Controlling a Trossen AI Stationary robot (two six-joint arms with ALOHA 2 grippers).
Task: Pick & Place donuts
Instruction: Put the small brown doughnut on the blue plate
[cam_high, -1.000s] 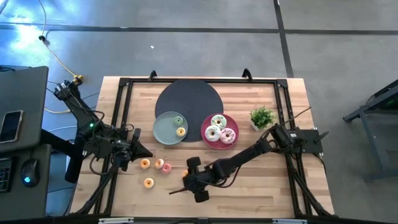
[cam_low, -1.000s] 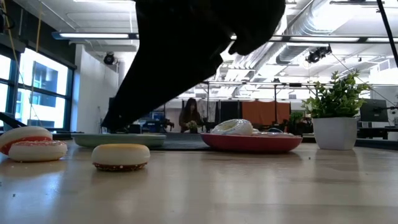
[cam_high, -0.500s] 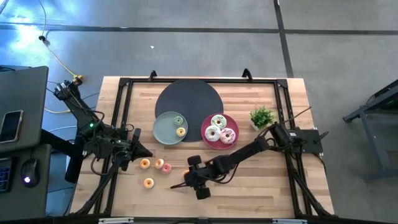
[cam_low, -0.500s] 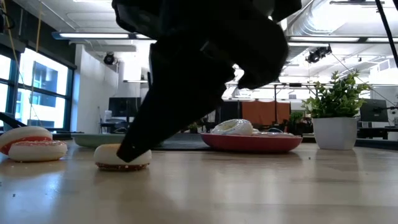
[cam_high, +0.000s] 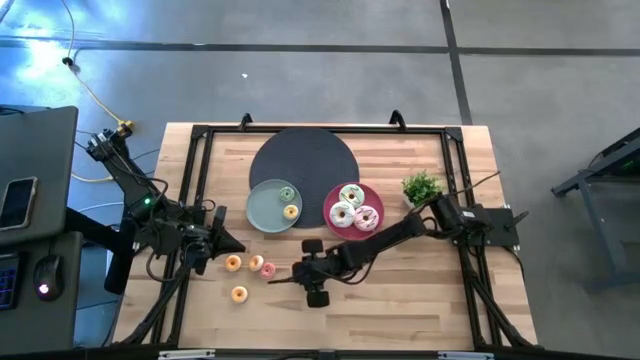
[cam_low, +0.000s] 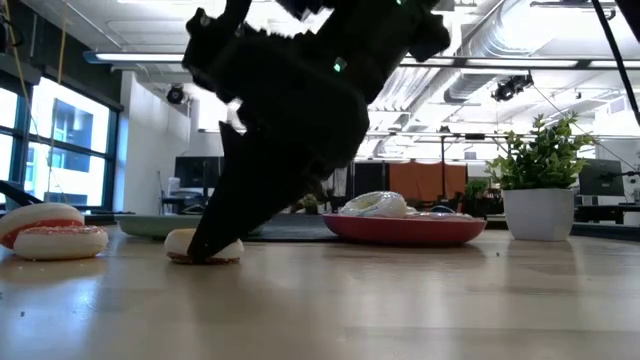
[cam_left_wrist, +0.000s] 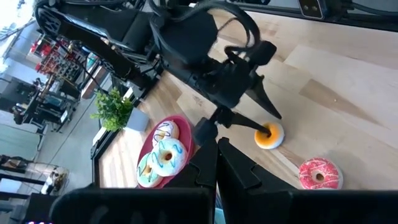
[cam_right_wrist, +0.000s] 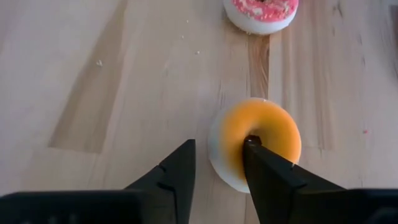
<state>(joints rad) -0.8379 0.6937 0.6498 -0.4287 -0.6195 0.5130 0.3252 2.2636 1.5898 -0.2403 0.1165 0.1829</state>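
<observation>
Right pincer (cam_right_wrist: 217, 163) narrowly open astride orange donut (cam_right_wrist: 258, 140) rim, one fingertip in its hole, on tabletop (cam_right_wrist: 93, 74). Donut's near edge hidden by fingers. Pink donut (cam_right_wrist: 261, 11) beyond, cut off. Left pincer (cam_high: 218, 243) shut.

Right arm stretched from table's right side across toward front centre, wrist pitched down. Right gripper (cam_right_wrist: 217, 163) low at tabletop, fingers parted, one tip planted in a ring's hole, other finger outside its rim. Left arm folded at table's left edge, left gripper (cam_high: 222, 243) pointing inward, fingers together, idle.
</observation>
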